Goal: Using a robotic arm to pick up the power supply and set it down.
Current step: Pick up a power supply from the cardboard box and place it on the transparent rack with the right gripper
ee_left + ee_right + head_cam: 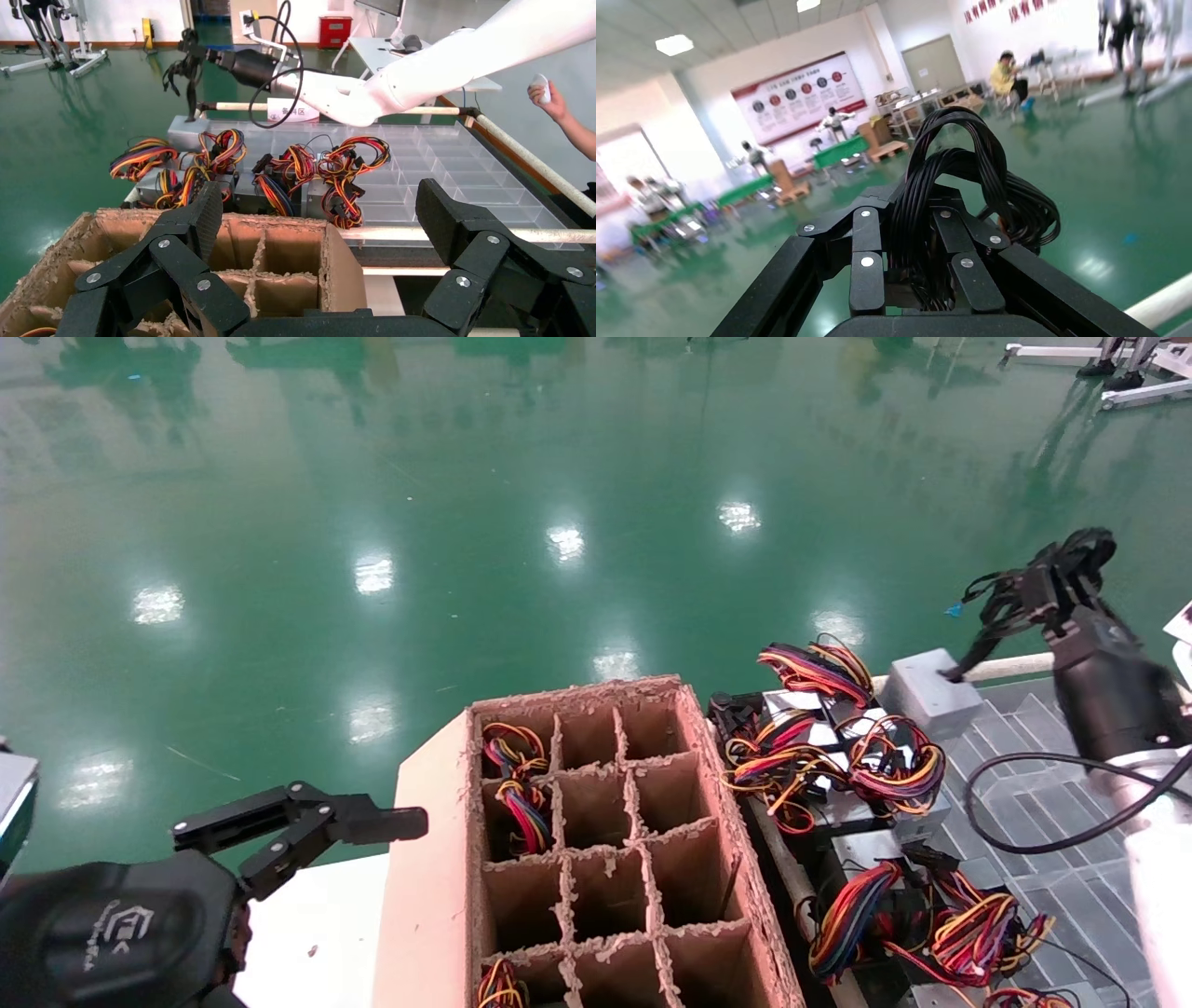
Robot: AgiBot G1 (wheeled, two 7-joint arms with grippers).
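Overhead, right gripper [1052,581] jaws pinching power supply [931,693] cables, left gripper [323,232] spread.

The power supply [929,694] is a small plain grey metal box, sitting tilted at the far edge of the clear tray [1024,775], just beyond the boxes with coloured wires. Its bundle of black cables [1024,589] rises from its top to my right claw [1057,581], which is clamped around them.
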